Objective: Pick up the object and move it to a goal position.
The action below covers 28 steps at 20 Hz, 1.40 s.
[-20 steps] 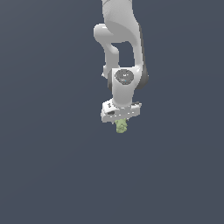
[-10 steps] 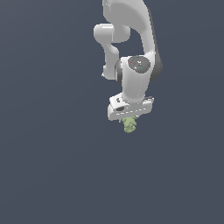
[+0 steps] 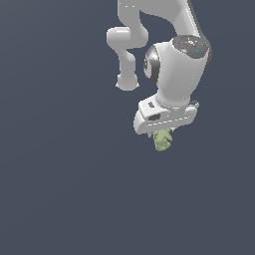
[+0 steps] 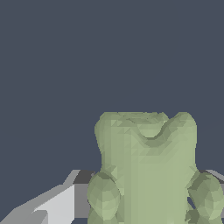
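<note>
1. Exterior view. The arm [image 3: 169, 60] reaches down with its white gripper [image 3: 164, 133] pointing at the dark worktop [image 3: 60, 199]. The object [image 3: 162, 140], a lumpy olive-green thing, hangs directly below the gripper body, between the jaws and narrower than the gripper. Only its lower part shows beneath the housing; the fingers themselves are hidden behind the housing and the object. The object appears to be off the worktop, though no shadow or contact line confirms its height.

2. Wrist view. The object [image 4: 146, 170] fills the space straight ahead of the camera, centred between the jaws. Its long axis runs outward from the palm, along the direction in which the fingers point. A pale finger [image 4: 57, 205] shows at one side of it; the other side is almost wholly covered by the object. The jaws are clenched on the object, judged from its seat between them and its apparent lift.

3. Governing relation. The object lies inside the jaws, not beside or below them, so the coming move is judged to be carriage, not approach. No goal marker is visible in either view, so its direction from the jaws cannot be told.
</note>
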Each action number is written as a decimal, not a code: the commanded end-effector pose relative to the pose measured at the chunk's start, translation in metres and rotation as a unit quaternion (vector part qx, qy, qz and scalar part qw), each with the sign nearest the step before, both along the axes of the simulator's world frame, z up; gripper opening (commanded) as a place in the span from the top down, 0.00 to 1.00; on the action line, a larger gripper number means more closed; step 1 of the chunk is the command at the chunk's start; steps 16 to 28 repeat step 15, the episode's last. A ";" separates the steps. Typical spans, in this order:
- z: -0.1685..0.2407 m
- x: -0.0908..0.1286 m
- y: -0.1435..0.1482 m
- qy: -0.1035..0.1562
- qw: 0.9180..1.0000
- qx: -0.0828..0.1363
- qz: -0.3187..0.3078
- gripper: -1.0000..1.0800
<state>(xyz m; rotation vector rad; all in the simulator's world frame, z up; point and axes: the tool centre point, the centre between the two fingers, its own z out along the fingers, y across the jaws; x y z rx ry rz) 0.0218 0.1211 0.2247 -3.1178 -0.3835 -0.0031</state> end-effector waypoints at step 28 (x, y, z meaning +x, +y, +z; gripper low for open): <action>0.042 0.025 0.023 0.001 1.000 0.000 0.000 1.00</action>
